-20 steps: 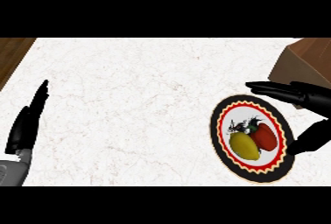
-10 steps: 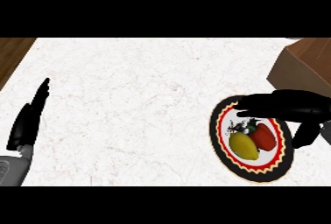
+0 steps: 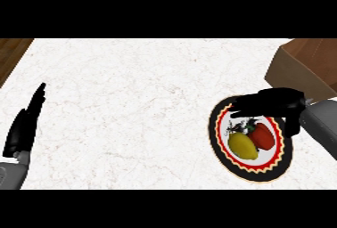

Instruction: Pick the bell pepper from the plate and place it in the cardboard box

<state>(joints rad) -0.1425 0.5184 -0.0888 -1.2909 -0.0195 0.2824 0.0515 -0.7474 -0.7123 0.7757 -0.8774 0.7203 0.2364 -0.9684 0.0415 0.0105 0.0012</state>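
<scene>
A bell pepper [image 3: 251,140], part yellow and part red with a dark stem, lies on a white plate [image 3: 223,153] with a red, yellow and black rim at the counter's right. My right hand [image 3: 273,103] hovers over the plate's far edge, fingers pointing left and bent, thumb hanging down beside the pepper's red side. It holds nothing. The cardboard box [image 3: 308,67] stands at the far right corner, partly cut off. My left hand [image 3: 23,124] rests open at the left edge, fingers up.
The white marble counter [image 3: 132,107] spreads between the two hands. A strip of brown wood [image 3: 13,51] shows at the far left corner.
My right hand has moved left and down from beside the plate's far right edge to above the pepper, its fingers curling more. The left hand has stayed still.
</scene>
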